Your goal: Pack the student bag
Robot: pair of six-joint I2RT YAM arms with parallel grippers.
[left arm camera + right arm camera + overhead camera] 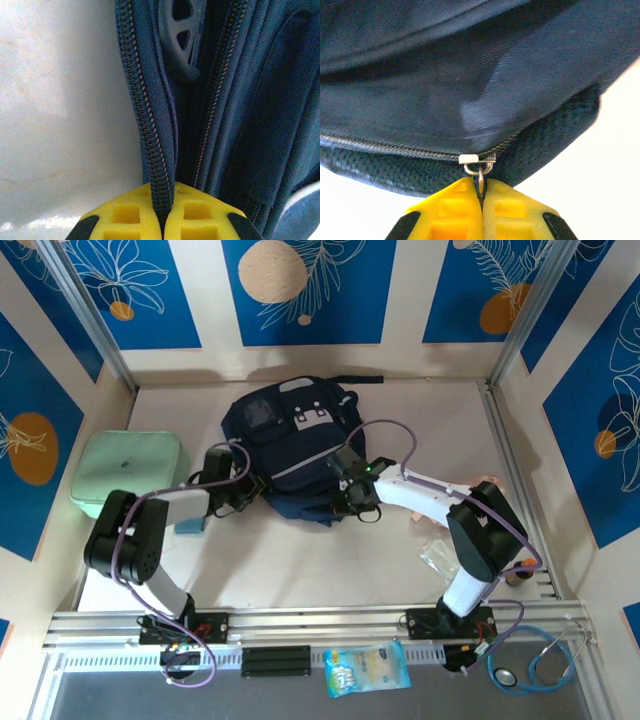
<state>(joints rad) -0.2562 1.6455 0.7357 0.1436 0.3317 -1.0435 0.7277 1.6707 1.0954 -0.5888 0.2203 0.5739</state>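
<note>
The student bag (285, 440), a dark navy backpack with a grey-white patch, lies at the back middle of the table. My left gripper (240, 492) is at the bag's left near edge, and in the left wrist view its yellow fingertips (125, 215) are shut on the bag's zipper edge (155, 160). My right gripper (357, 502) is at the bag's right near edge. In the right wrist view its yellow fingertips (455, 210) are shut on the metal zipper pull (480, 172) of the bag (470, 75).
A mint green case (128, 472) lies at the left wall beside the left arm. A clear packet (440, 558) lies near the right arm's base. A snack bag (367, 670) and a stethoscope (535, 665) lie on the front ledge below the rail.
</note>
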